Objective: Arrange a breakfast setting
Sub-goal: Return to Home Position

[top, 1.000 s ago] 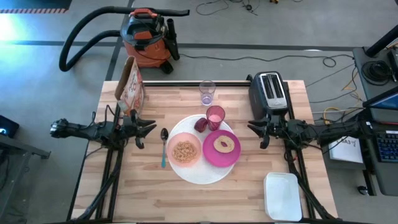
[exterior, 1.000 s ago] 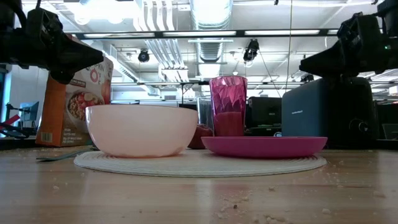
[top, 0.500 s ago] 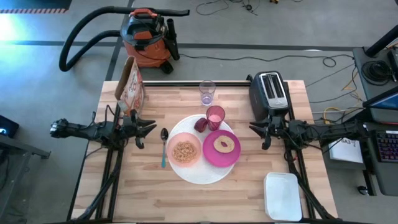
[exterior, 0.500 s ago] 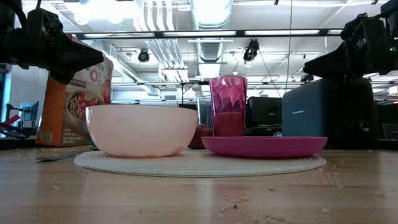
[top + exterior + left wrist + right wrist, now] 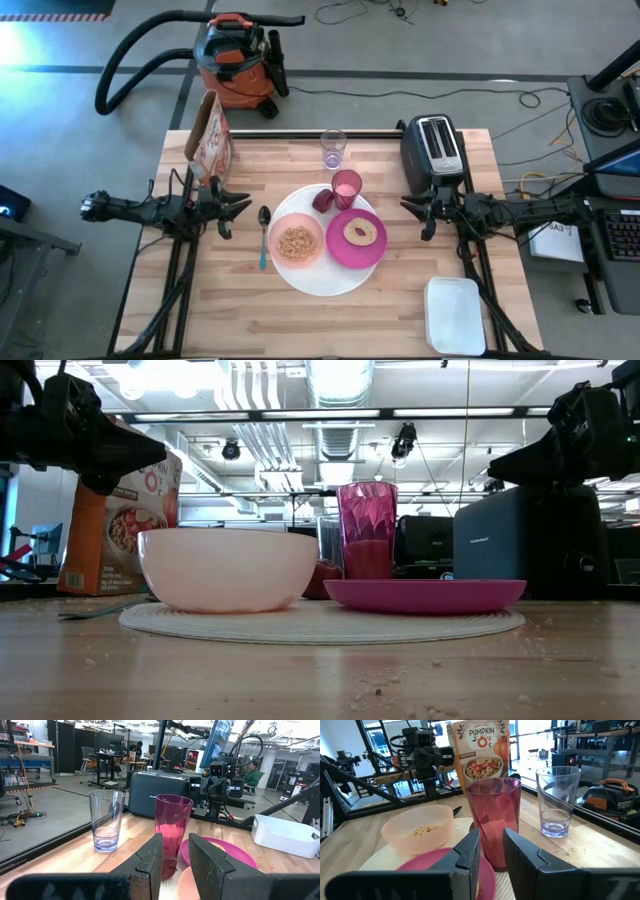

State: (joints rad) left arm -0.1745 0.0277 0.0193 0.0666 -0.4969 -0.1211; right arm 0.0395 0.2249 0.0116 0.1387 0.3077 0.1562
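- High view: the white placemat [image 5: 322,282] lies mid-bench [image 5: 230,310], carrying the bowl [image 5: 297,243] of cereal, the magenta plate [image 5: 357,236], the pink cup [image 5: 346,186] and a dark apple [image 5: 323,200]. The spoon [image 5: 264,240] lies on the wood just beside its left rim, and the glass [image 5: 333,148] stands apart toward the far edge.
- Low view: what the bowl and magenta plate hold is out of sight. The apple is a sliver between bowl and cup, the glass an edge behind the cup, the spoon a grey streak left of the bowl.
- The left gripper [image 5: 238,207] hangs above the bench's left side, the right gripper [image 5: 412,210] above its right side beside the toaster [image 5: 432,150]. Neither touches anything, and the low view cuts both off at its upper corners.
- The wrist views show the jaws: on each arm a narrow gap, nothing held.
- Right wrist view: cereal box [image 5: 479,750] behind the cup. Left wrist view: toaster behind it.
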